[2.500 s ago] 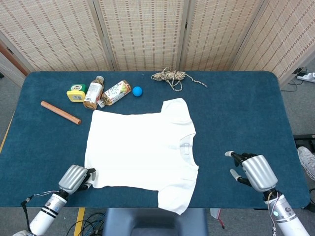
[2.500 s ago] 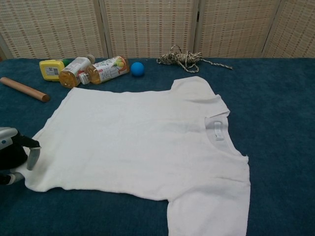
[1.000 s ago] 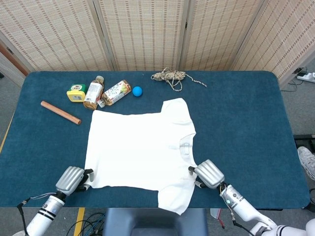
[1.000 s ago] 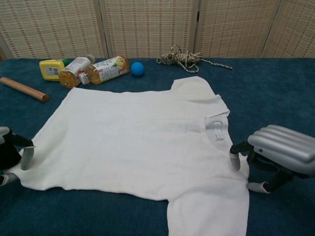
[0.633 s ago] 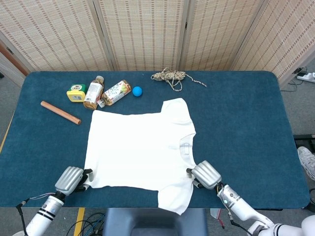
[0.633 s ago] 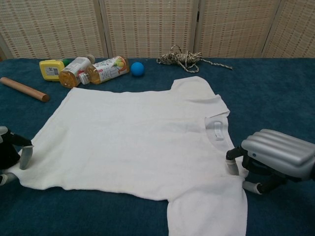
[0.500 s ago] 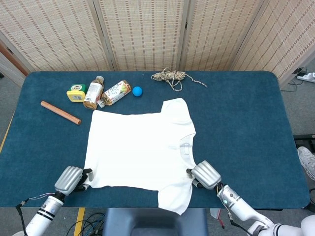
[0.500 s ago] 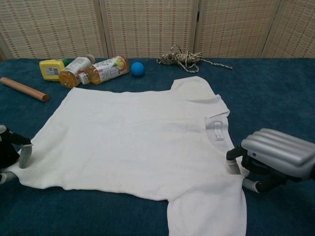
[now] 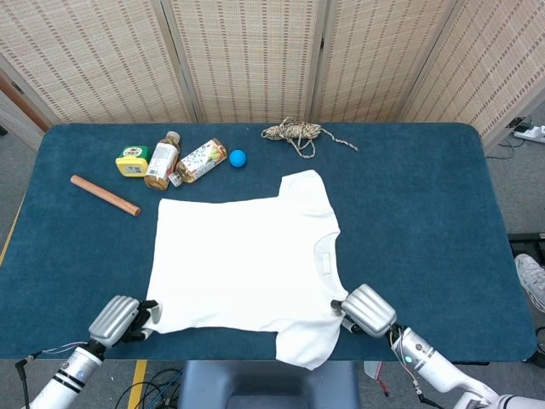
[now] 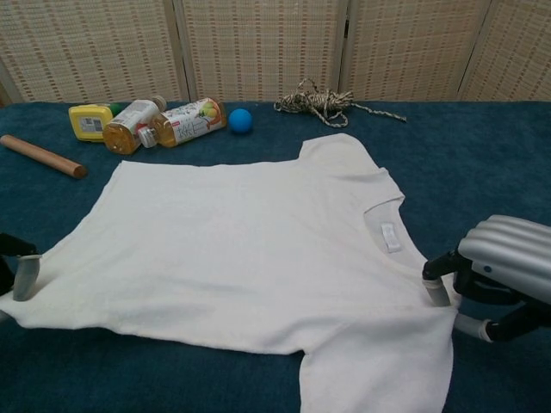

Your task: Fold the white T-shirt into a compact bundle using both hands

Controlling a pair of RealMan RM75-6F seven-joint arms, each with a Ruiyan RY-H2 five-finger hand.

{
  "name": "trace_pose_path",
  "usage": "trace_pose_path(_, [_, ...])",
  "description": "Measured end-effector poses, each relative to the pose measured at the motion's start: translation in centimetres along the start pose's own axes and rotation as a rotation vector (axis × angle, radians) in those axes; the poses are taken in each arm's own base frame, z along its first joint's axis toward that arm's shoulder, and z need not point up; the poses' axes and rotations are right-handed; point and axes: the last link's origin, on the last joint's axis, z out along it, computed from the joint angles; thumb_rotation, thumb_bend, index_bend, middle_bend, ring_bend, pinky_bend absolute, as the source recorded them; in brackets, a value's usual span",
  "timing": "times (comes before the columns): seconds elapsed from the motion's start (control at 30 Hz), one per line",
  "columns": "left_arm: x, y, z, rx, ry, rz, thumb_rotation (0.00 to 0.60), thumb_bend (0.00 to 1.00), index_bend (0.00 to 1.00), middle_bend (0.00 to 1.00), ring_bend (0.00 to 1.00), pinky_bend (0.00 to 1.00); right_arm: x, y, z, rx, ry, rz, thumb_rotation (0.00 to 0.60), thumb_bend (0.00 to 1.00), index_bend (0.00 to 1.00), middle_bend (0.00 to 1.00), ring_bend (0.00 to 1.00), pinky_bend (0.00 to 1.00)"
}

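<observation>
Blue cloth table (image 9: 426, 213): woven screens (image 9: 247, 55) behind.
White cotton T-shirt (image 9: 243, 264): we see it flat.
Left hand (image 9: 119, 319): pinches hem corner.
Right hand (image 9: 366, 311): pinches shoulder edge.
Open room: right side.

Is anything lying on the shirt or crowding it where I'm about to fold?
Nothing visible. The T-shirt lies flat with both hands at its near edge: left hand, right hand. The bottles, ball, stick and rope sit beyond its far edge, apart from it.

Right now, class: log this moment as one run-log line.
phase: start of fold | left hand: grips T-shirt hem corner | right hand: grips shoulder edge | shirt: flat, unfolded
</observation>
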Motion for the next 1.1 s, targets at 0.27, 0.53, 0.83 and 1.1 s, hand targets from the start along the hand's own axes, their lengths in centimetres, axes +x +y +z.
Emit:
trace_pose_path(0.27, [0.7,0.9,-3.0,0.003,-0.032,-0.042,0.600,0.55,0.68,0.96,0.88,0.95,1.5,-0.5,-2.7,0.045,0.020,0.001,0.600,0.56,0.76,0.98,0.97,1.00])
trace_pose_path(0.53, [0.9,1.6,-5.6,0.014,-0.034,-0.075,0.600,0.55,0.69,0.96,0.88,0.95,2.6,-0.7,-5.9,0.059,0.032,0.009,0.600,0.56,0.77,0.99,0.97,1.00])
trace_pose_path(0.83, [0.4,2.2,-8.1,0.033,-0.051,-0.122,0.600,0.55,0.69,0.96,0.88,0.95,3.0,-1.3,-9.1,0.038,0.064,0.037,0.600,0.57,0.79,0.99,0.97,1.00])
trace_pose_path(1.1, [0.0,2.6,-9.8,0.043,-0.088,-0.168,0.600,0.55,0.69,0.96,0.88,0.95,2.8,-2.2,-11.2,0.045,0.049,0.062,0.600,0.57,0.79,1.00,0.98,1.00])
